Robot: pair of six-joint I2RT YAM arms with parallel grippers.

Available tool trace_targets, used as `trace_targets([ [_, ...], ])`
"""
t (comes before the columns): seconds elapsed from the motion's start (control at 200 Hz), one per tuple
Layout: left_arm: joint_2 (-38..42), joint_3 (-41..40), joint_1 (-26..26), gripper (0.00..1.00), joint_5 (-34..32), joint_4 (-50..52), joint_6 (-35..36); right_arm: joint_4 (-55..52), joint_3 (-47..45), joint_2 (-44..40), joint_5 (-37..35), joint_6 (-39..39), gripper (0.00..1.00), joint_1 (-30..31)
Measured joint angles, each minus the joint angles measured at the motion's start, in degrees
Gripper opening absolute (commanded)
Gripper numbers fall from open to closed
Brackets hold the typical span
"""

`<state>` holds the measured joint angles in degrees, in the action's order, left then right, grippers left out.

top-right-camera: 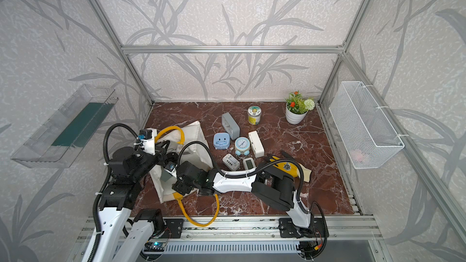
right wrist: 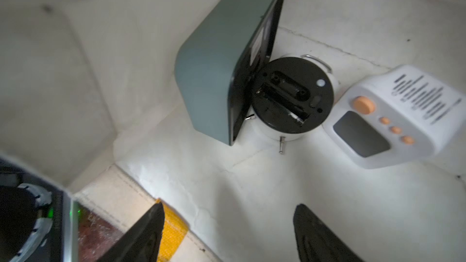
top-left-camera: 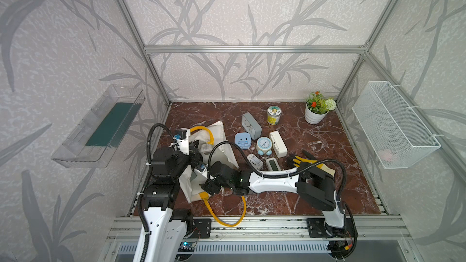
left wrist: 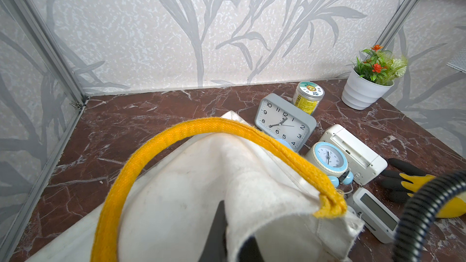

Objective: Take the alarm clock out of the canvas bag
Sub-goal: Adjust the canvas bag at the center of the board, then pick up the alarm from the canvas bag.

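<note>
A clear hard-plastic tray (top-left-camera: 100, 127) holding one dark green flat pad hangs on the wall, well out from the left gripper (left wrist: 234, 233). That gripper is pinched tight on a fold of the canvas bag (top-left-camera: 223, 132), an off-white, coarse-woven tote slumped on the red-brown veined marble worktop (top-left-camera: 277, 205). The bag has two yellow webbing handles. One (left wrist: 176, 132) arches just over the left gripper, and the other (top-left-camera: 227, 220) loops flat on the worktop near the right gripper (right wrist: 229, 206).

The right gripper sits at the bag's mouth, jaws set wide with nothing between them. Three alarm clocks lie inside the bag, just ahead of it:
- a grey-green boxy clock (right wrist: 216, 71) with rounded corners, tilted on edge over the next one
- a round white clock (right wrist: 292, 94), black back upward
- a white digital clock (right wrist: 378, 132) just beside that, with a dark screen and four orange buttons

Six more clocks cluster outside the bag, beyond the right gripper:
- a small blue clock (top-left-camera: 242, 141)
- a grey square clock (top-left-camera: 251, 125)
- a small white clock (top-left-camera: 254, 161)
- a round pale-blue clock (top-left-camera: 264, 144)
- a little screen clock (top-left-camera: 272, 164)
- a white oblong clock (top-left-camera: 278, 143)

One black-and-yellow glove (top-left-camera: 307, 162) lies past them. Farther off stand one yellow-labelled jar (top-left-camera: 273, 115) and one ribbed white flowerpot (top-left-camera: 315, 117). On the right wall a white wire basket (top-left-camera: 393, 124) holds something pale pink, too blurred to name.
</note>
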<state>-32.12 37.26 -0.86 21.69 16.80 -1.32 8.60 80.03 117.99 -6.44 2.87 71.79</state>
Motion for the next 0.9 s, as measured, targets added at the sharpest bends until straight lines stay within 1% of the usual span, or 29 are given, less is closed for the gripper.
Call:
trace_targets([
  [0.16,0.4,0.0,0.0,0.0,0.4,0.5,-0.3,1.6,-0.5,0.0,-1.5,-1.2,0.81,-0.7],
  [0.615,0.9,0.0,0.0,0.0,0.5,1.0,-1.5,3.1,0.9,1.0,-1.5,-1.7,0.83,-1.4],
  [0.785,1.0,0.0,0.0,0.0,0.6,1.3,-1.5,0.9,2.3,2.0,-1.6,-0.8,0.86,-3.0],
  [0.9,1.0,0.0,0.0,0.0,0.5,1.4,-1.5,-4.0,4.3,2.6,-1.6,1.0,0.87,-4.1],
])
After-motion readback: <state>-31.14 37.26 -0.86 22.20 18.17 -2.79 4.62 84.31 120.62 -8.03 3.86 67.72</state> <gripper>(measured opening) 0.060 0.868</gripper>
